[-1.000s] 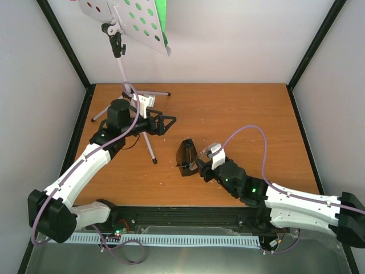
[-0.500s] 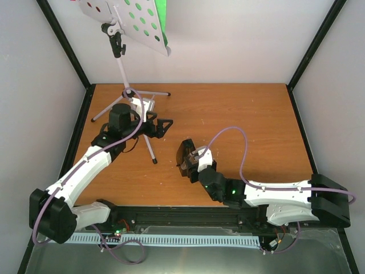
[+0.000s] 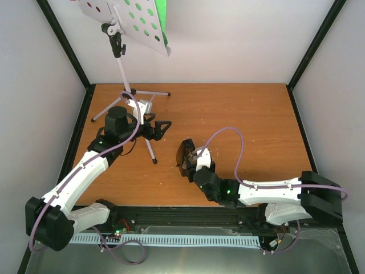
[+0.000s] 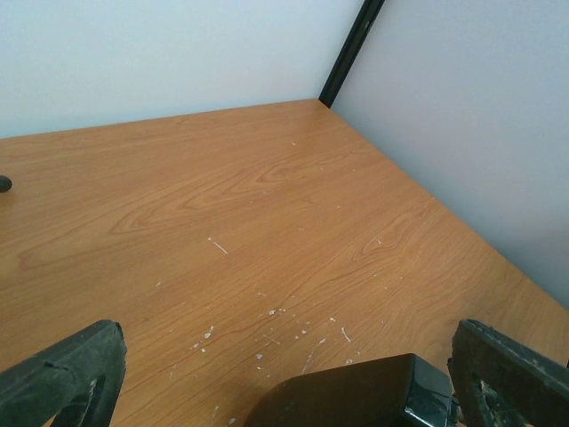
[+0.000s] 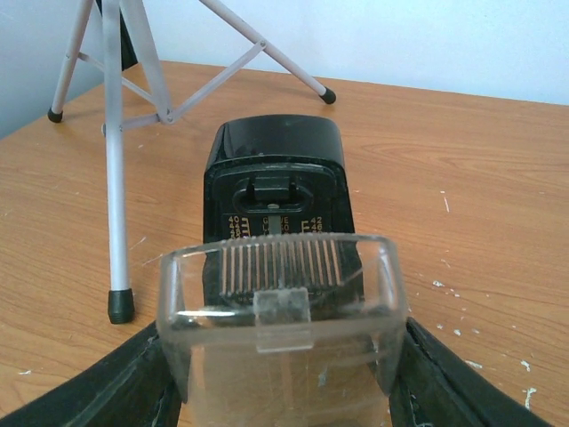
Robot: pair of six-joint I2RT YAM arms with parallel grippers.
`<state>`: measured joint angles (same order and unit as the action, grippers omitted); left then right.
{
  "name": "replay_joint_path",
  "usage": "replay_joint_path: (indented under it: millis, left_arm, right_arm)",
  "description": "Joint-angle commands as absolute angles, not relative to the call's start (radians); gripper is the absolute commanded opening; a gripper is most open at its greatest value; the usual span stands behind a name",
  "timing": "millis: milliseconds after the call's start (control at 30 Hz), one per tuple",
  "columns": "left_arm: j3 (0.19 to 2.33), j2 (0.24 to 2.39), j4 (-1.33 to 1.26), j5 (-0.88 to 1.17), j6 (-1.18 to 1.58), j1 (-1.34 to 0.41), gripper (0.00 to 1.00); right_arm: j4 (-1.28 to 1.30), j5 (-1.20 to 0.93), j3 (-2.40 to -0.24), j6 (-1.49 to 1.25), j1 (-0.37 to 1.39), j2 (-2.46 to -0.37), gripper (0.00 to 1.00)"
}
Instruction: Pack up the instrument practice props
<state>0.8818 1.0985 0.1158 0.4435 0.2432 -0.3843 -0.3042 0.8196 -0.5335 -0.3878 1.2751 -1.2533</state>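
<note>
Two arms share the wooden table [image 3: 245, 120]. At the left, the left gripper [image 3: 161, 127] hangs with its jaws spread wide and empty. It is beside the thin silver tripod legs of the pale perforated-desk music stand [image 3: 122, 63], which stands at the back left with green and red music sheets [image 3: 161, 17] on its desk. Near the middle sits the small black pyramid metronome [image 5: 276, 169], upright and glossy, its gold tempo scale bare. Just before it, the right gripper [image 3: 198, 161] has its jaws part-closed on the clear plastic cover [image 5: 283, 338]. Refitting that cover looks to be the step in hand. Next it needs squaring to the face and a gentle forward push.
</note>
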Motion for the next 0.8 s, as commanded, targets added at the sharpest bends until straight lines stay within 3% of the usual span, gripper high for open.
replay_joint_path:
  millis: [0,767]
  left_arm:
    - [0.881,1.085,0.081,0.468,0.225,-0.377,0.99]
    - [0.876,1.112,0.063,0.527,0.217,-0.377,0.99]
  right_arm:
    - [-0.351,0.865,-0.553,-0.405,1.277,-1.269,0.52]
    - [-0.373,0.788,-0.546,-0.405,1.219,-1.356,0.53]
